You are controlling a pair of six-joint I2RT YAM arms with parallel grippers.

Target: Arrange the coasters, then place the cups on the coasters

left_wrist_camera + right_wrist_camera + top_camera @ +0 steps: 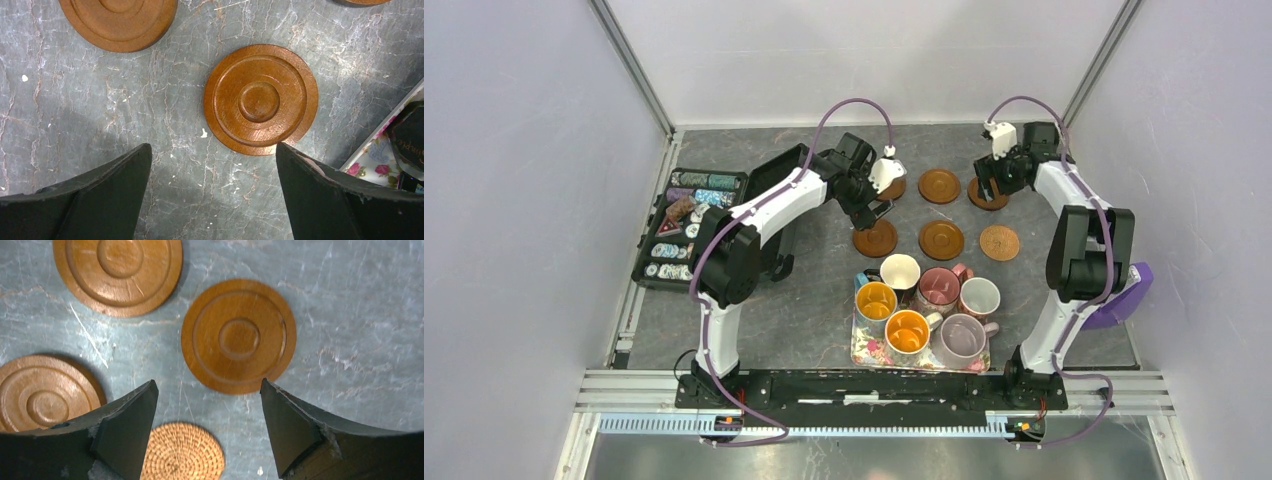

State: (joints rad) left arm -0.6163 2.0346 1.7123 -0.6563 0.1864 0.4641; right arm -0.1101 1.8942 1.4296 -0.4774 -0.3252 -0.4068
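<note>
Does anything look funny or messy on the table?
Nothing is spilled or broken. One coaster is pale and woven, unlike the five brown ringed coasters. The mugs all crowd together at the flowery tray.

We count six coasters [941,239] on the bench [814,300]: five brown ringed ones and one tan woven coaster [999,242]. We also count six mugs [963,340], two of them orange inside, together with one floral tray [869,352] and one case of patterned items [689,225].
</note>
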